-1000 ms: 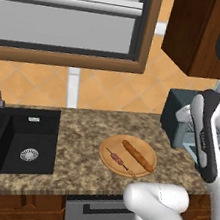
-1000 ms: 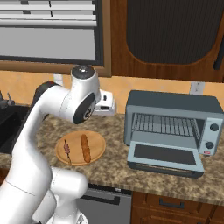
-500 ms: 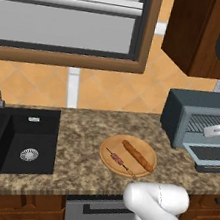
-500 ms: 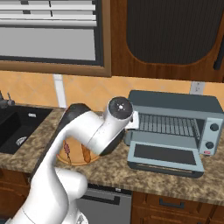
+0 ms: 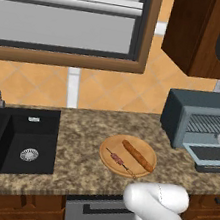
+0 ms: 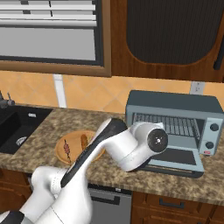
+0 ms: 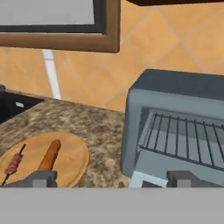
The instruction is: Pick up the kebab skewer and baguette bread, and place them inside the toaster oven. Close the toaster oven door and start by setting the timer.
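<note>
We read no writing; we count one kebab skewer (image 7: 14, 164) and one baguette bread (image 7: 49, 155) on the plate (image 7: 74, 164), claw (image 7: 113, 179) spread wide.

A thin dark kebab skewer (image 5: 120, 161) with reddish meat chunks lies beside an orange-brown baguette (image 5: 138, 156) on a round wooden plate (image 5: 111, 145). To their right stands a blue-grey toaster oven (image 6: 175, 117), its door (image 6: 181, 158) dropped open flat, its wire rack (image 7: 186, 138) bare.
</note>
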Motion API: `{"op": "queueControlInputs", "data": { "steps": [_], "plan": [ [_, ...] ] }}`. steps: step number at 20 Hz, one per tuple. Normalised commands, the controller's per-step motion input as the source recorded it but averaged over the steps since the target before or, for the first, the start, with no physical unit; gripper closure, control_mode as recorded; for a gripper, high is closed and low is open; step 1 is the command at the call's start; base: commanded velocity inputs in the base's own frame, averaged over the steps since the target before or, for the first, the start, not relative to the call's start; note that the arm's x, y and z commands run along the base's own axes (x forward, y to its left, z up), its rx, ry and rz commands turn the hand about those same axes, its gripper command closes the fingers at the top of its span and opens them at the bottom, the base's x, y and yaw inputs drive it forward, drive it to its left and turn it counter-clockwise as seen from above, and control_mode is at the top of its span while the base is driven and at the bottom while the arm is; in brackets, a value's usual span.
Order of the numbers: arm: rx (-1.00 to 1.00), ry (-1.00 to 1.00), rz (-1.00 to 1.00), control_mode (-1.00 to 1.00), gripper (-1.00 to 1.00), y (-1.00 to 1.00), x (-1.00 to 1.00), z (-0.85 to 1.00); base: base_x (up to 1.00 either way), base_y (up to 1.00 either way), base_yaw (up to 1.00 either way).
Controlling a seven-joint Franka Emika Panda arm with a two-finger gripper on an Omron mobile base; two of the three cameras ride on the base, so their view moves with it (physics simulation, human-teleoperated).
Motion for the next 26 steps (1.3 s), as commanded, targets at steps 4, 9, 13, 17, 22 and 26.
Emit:
{"op": "queueControlInputs", "data": {
  "steps": [4, 9, 13, 17, 22, 26],
  "plan": [
    [0.11, -0.17, 0.06, -1.00, -1.00, -0.49, 0.46, -0.10, 0.00, 0.00, 0.00],
    [0.03, -0.25, 0.00, -1.00, -1.00, -0.09, 0.45, -0.19, 0.00, 0.00, 0.00],
    [0.02, -0.21, 0.00, -1.00, -1.00, -0.29, 0.24, -0.19, 0.00, 0.00, 0.00],
    [0.01, 0.00, -0.04, -1.00, -1.00, -0.48, 0.41, -0.36, 0.00, 0.00, 0.00],
    [0.03, 0.06, 0.00, -1.00, -1.00, -0.35, 0.79, -0.19, 0.00, 0.00, 0.00],
    [0.07, 0.09, 0.00, -1.00, -1.00, -0.08, 0.73, -0.56, 0.00, 0.00, 0.00]
  ]
}}
